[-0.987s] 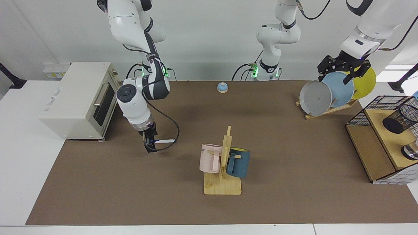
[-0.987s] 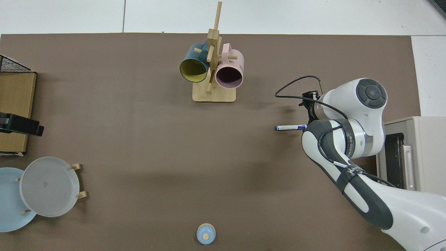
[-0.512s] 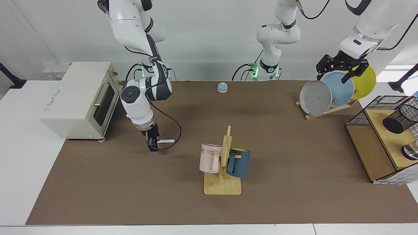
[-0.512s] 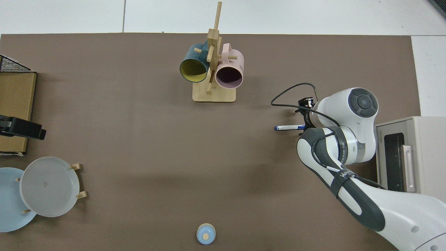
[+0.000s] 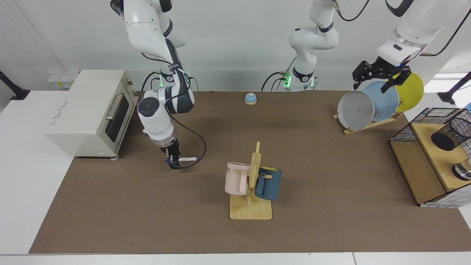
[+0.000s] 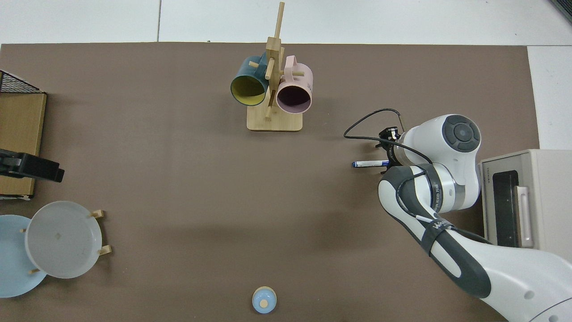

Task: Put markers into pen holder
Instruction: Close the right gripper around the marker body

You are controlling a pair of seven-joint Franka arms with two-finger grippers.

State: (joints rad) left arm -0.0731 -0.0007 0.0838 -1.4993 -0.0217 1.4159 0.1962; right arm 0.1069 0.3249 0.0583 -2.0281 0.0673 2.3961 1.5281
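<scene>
Right pincer (image 5: pixel 172 162) closes around slim white marker with blue cap (image 5: pixel 186 159) lying on brown counter (image 5: pixel 147 206) beside toaster oven; left pincer (image 5: pixel 375 75) spread wide above plates; black mesh pen holder (image 5: pixel 450 134) well apart

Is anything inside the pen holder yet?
The pen holder lies tipped among the shelf items at the table's edge. Through the mesh no marker shows, though its far end is cut off. The marker is at the right gripper; the left gripper hangs over the plates.

Both arms (image 5: pixel 154 22) have white glossy shells with dark grey joint bands; black grippers; a loose black cable (image 5: pixel 191 141) loops off one wrist; green lights (image 5: pixel 289 78) at bases.
</scene>
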